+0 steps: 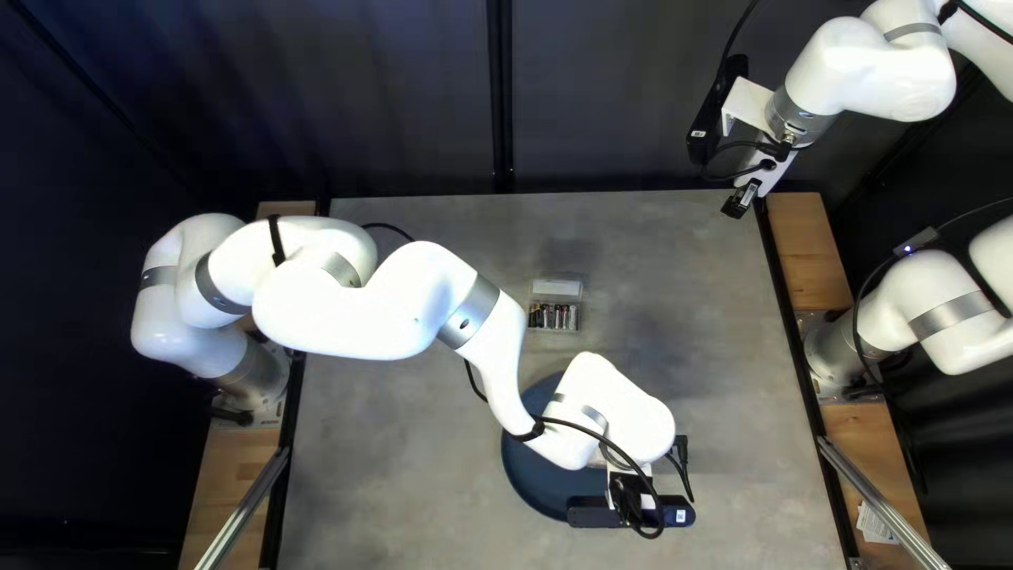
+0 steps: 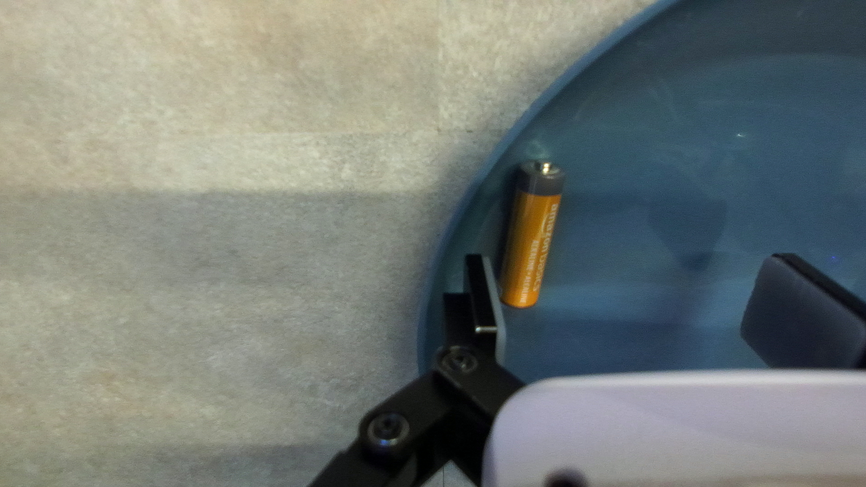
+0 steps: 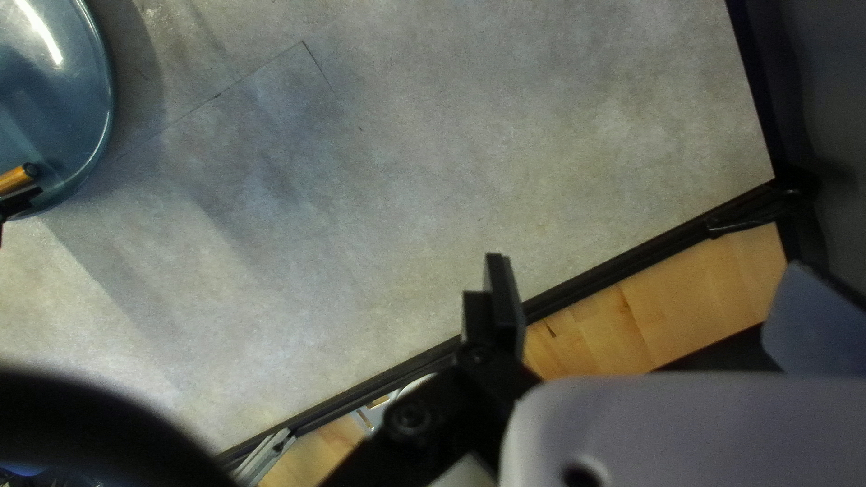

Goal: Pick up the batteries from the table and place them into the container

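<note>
Jaws: left gripper (image 1: pixel 625 491) released, spread wide, grasping nothing. Right gripper (image 1: pixel 744 198) same, wide apart and unloaded.

Orange AA battery (image 2: pixel 530 239) is lying in the blue dish (image 2: pixel 631 271), near the rim. It's just ahead of the left gripper's gap, well over to one finger; far finger is well apart from it. Can't tell if the near finger touches it. Nub end points away from the gripper, long axis slightly skewed.

Clear box (image 1: pixel 556 287) is on the table (image 1: pixel 422 454), beyond the dish, near the left arm's (image 1: pixel 369 311) bend in the top left view. Several cells (image 1: pixel 553 317) in it, side by side, in the compartment nearer the dish.

Right gripper is up by the table's far right corner, well apart from dish and box. Its wrist view has table, black rail (image 3: pixel 631 261) and wood (image 3: pixel 667 307) ahead of it.
</note>
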### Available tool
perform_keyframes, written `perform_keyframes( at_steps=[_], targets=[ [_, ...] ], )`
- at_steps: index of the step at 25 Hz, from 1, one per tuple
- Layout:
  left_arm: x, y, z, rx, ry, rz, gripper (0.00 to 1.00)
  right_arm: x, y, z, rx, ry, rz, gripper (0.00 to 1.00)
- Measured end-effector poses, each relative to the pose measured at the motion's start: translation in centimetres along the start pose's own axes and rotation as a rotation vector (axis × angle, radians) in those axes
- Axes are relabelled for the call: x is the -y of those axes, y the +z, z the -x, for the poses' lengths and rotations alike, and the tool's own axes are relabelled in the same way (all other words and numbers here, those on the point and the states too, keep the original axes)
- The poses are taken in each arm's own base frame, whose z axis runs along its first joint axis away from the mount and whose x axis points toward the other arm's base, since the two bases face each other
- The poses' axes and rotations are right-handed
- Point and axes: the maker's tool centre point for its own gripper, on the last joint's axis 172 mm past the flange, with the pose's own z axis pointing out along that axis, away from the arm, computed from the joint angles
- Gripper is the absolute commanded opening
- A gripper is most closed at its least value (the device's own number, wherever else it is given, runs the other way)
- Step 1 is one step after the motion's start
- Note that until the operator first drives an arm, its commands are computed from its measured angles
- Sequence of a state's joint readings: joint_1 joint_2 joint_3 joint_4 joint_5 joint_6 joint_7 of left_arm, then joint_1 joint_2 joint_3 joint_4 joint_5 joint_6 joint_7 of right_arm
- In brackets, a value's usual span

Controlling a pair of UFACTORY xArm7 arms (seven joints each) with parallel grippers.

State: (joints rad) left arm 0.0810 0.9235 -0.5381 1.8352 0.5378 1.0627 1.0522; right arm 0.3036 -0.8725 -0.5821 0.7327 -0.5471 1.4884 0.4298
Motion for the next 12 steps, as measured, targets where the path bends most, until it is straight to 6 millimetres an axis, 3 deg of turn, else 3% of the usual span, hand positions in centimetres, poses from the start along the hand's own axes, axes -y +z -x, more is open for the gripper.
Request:
perform_keyframes(
  at_steps=[5,8,10,11,12],
  targets=[
    [-0.02,0.14,0.13,0.000,0.005,0.011,0.90,0.00,0.00,0.00,0.000,0.000,0.000,1.00],
    [-0.04,0.27,0.21,0.000,0.007,0.013,0.83,0.00,0.00,0.00,0.000,0.000,0.000,1.00],
    [-0.03,0.30,0.23,0.000,0.008,0.015,0.52,0.00,0.00,0.00,0.000,0.000,0.000,1.00],
    [-0.03,0.30,0.22,0.001,0.009,0.015,0.11,0.00,0.00,0.00,0.000,0.000,0.000,1.00],
    [-0.02,0.30,0.21,0.001,0.009,0.015,0.06,0.00,0.00,0.00,0.000,0.000,0.000,1.00]
  ],
)
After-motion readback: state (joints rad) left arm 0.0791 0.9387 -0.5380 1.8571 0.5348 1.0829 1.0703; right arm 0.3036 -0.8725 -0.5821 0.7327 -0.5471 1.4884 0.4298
